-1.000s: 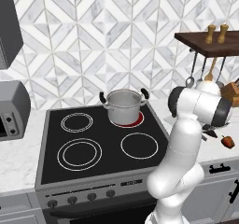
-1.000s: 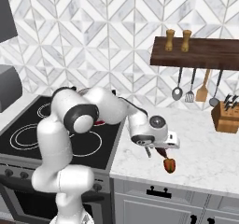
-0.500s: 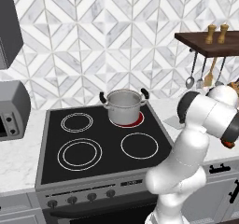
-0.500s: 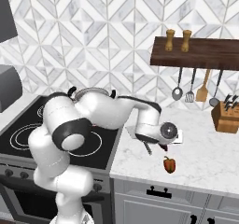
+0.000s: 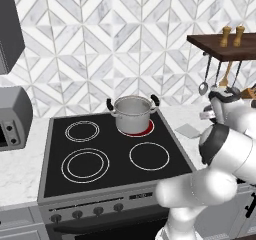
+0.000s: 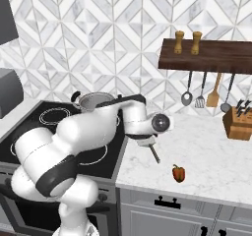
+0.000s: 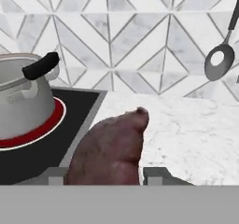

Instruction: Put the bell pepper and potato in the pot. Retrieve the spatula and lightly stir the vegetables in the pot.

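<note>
Potato [image 7: 112,150]: brown, lumpy, lower centre of hand view, pinched between the fingers [image 7: 156,175]; likely firm, fairly heavy, matt skin; best gripped across the thick middle. Pepper [image 6: 178,173]: small, glossy, probably slippery; lying on the table [image 6: 211,151], lower right of right base view; best taken across the body below the stem. Pot [image 5: 132,113]: on the glowing rear burner, centre of left base view. Arm: folded low over the table edge beside the stove, hand turned toward the backsplash.
</note>
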